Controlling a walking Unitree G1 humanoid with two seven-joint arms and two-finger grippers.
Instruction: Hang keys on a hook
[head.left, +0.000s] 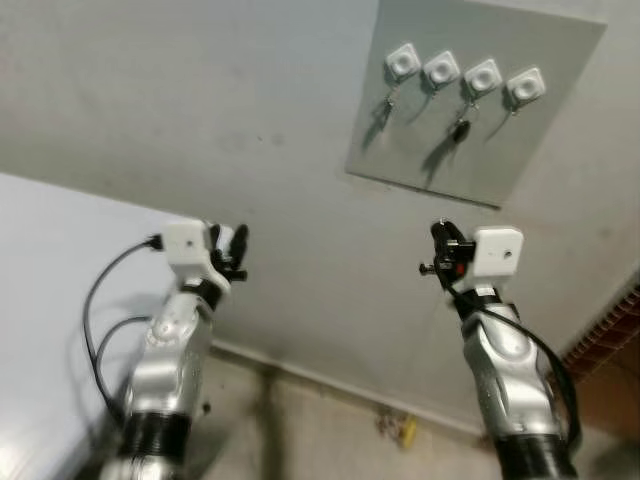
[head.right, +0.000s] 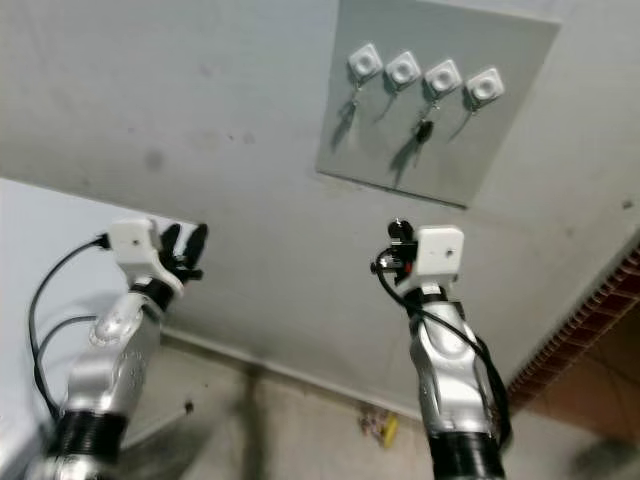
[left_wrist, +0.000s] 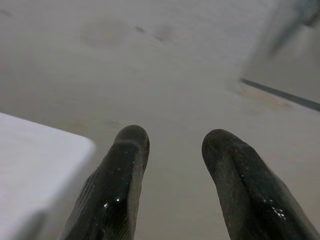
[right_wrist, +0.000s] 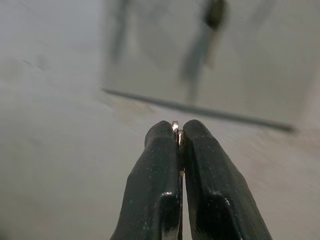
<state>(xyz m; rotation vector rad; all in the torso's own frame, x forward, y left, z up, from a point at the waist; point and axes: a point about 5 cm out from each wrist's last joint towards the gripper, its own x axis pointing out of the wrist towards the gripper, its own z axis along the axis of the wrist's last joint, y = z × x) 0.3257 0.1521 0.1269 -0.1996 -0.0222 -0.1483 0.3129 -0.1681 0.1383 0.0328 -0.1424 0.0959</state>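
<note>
I see my right hand (right_wrist: 178, 134) pinched on a metal sliver below the hook board (head.left: 470, 95); a key (head.left: 460, 130) hangs there; left hand (left_wrist: 172, 142) wide.

No lettering, label, brand or number can be read (the views are slightly blurred).

Board (head.left: 440, 140) on the wall, four hooks (head.left: 464, 76) in a row across its top, keys (head.left: 459, 128) hanging from the third
</note>
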